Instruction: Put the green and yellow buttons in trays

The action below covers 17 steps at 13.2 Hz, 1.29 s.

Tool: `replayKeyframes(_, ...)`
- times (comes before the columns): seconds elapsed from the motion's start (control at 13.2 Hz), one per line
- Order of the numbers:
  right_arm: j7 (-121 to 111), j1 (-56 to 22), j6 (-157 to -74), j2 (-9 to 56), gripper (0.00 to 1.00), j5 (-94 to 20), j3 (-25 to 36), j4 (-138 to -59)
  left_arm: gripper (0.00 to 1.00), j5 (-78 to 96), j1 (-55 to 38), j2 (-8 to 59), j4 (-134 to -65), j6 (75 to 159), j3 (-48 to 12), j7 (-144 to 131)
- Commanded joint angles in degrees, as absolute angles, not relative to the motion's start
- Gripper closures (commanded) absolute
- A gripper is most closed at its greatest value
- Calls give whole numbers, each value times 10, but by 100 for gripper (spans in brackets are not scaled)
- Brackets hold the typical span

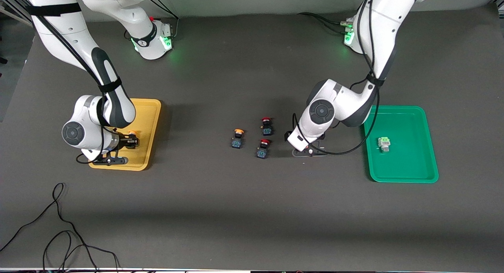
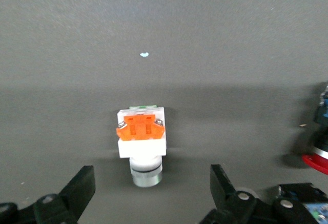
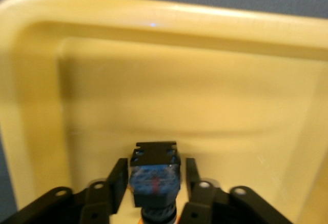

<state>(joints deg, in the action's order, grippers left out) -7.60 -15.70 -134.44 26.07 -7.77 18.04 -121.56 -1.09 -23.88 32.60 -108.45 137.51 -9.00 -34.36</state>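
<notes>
My right gripper [image 1: 132,141] is low over the yellow tray [image 1: 149,119], opening around a black-bodied yellow-capped button [image 1: 133,138]. In the right wrist view its fingers [image 3: 117,180] sit close on either side of the button's black and blue body [image 3: 155,175], above the tray floor [image 3: 179,80]. A second yellow-capped button [image 1: 237,138] lies mid-table. A white-bodied, pale green button [image 1: 384,144] lies in the green tray [image 1: 401,112]. My left gripper [image 1: 310,152] is above the table beside the green tray, open [image 2: 151,170] over a white-bodied switch with an orange block [image 2: 141,141].
Two black-bodied red-capped switches [image 1: 266,125] [image 1: 263,148] lie between the mid-table yellow button and my left gripper; one red cap [image 2: 315,160] shows in the left wrist view. Loose black cables [image 1: 59,233] lie on the table nearest the front camera, toward the right arm's end.
</notes>
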Motion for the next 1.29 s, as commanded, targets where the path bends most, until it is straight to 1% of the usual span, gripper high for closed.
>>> replayKeyframes(0.0,-81,-159,-1237,208,0,-91,185,-1170,0,-23,-255,341,-1084,1389,-76,-364)
replayKeyframes(0.08,-77,-159,-1173,199,0,-91,187,-1131,1,-24,-254,348,-1084,1400,-75,-366)
replayKeyframes(0.15,-73,-159,-1114,192,0,-91,188,-1086,11,-24,-253,351,-1083,1410,-70,-366)
replayKeyframes(0.23,-60,-159,-1061,191,0,-91,188,-1036,37,-25,-252,350,-1083,1409,-67,-366)
replayKeyframes(0.3,-41,-159,-1014,193,0,-91,187,-991,53,-24,-251,350,-1081,1407,-67,-368)
replayKeyframes(0.38,-17,-160,-969,198,0,-91,183,-947,64,-25,-250,349,-1078,1405,-67,-376)
replayKeyframes(0.45,-5,-163,-939,199,0,-92,181,-921,72,-24,-250,347,-1077,1401,-67,-379)
replayKeyframes(0.61,12,-183,-930,199,0,-136,178,-897,75,-24,-238,334,-1066,1392,-67,-381)
replayKeyframes(0.68,43,-198,-931,200,0,-155,178,-893,77,-23,-230,319,-1058,1369,-67,-381)
replayKeyframes(0.76,85,-223,-933,210,0,-166,178,-874,77,-21,-222,303,-1039,1322,-68,-378)
replayKeyframes(0.91,160,-267,-935,253,0,-170,178,-818,77,-15,-203,259,-991,1199,-69,-369)
replayKeyframes(0.98,197,-286,-940,274,0,-177,177,-795,77,-11,-180,234,-980,1154,-73,-355)
replayKeyframes(1.13,272,-327,-959,322,0,-205,175,-760,77,17,-151,182,-985,1092,-69,-285)
replayKeyframes(1.21,306,-345,-988,340,1,-205,175,-752,77,20,-123,165,-987,1052,-69,-250)
